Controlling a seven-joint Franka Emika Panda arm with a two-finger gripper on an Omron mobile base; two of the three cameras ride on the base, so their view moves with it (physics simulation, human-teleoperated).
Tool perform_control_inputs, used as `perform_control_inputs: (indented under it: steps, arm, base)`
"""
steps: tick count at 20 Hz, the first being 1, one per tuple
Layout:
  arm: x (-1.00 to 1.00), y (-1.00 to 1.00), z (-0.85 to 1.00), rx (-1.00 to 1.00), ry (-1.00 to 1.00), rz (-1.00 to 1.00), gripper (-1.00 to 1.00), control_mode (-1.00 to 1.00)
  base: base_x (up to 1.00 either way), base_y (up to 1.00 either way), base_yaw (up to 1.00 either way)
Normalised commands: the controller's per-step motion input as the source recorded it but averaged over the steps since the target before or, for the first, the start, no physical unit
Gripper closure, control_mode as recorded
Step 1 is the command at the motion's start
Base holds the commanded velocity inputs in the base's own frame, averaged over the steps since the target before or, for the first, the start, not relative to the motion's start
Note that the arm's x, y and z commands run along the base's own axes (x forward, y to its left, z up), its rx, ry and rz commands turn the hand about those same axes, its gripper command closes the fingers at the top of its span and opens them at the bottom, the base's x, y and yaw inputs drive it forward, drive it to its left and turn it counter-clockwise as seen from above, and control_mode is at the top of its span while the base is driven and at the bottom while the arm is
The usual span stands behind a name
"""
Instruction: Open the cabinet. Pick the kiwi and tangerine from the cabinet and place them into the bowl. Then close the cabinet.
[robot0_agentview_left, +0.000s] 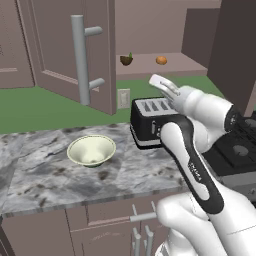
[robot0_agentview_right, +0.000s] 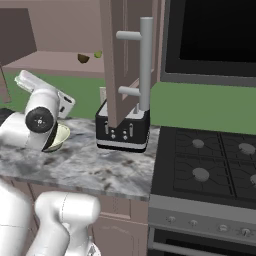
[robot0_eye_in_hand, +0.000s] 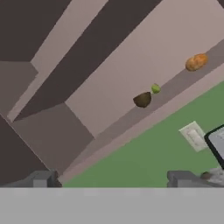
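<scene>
A: The two dark fingertips (robot0_eye_in_hand: 43, 179) of the gripper (robot0_eye_in_hand: 114, 180) stand wide apart, holding nothing.

B: And the fruit?

A: Ahead and above, on the open mauve-brown wall cabinet's (robot0_agentview_left: 75, 50) shelf. The dull brown oval kiwi (robot0_eye_in_hand: 142, 99) lies nearer, its long axis along the shelf edge. The round orange tangerine (robot0_eye_in_hand: 196, 62) sits well apart, farther along.

B: Obstacles?

A: A tiny green object (robot0_eye_in_hand: 155, 89) sits near the kiwi. The black toaster (robot0_agentview_left: 150, 122) stands below, beside the pale cream-green flared bowl (robot0_agentview_left: 91, 150).
</scene>
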Motion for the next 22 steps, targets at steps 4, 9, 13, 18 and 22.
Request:
perform_control_inputs:
  steps: [4,9,13,18,22]
  arm:
    - [0.08,0.28,0.16,0.00,0.43,0.16,-1.00,-1.00]
    - [0.00,0.44,-0.01,0.00,0.14,0.21,-1.00,-1.00]
    - [0.00,0.06,-0.05,0.04,0.00,0.00,-1.00,-1.00]
    - [0.11,0.30,-0.25,0.07,0.00,0.05,-1.00,-1.00]
    - [0.35,0.40,-0.31,0.10,0.00,0.08,-1.00,-1.00]
  base:
    - [0.00,0.00,0.00]
    - [0.00,0.00,0.00]
    - [0.00,0.00,0.00]
    - [0.00,0.00,0.00]
    - [0.00,0.00,0.00]
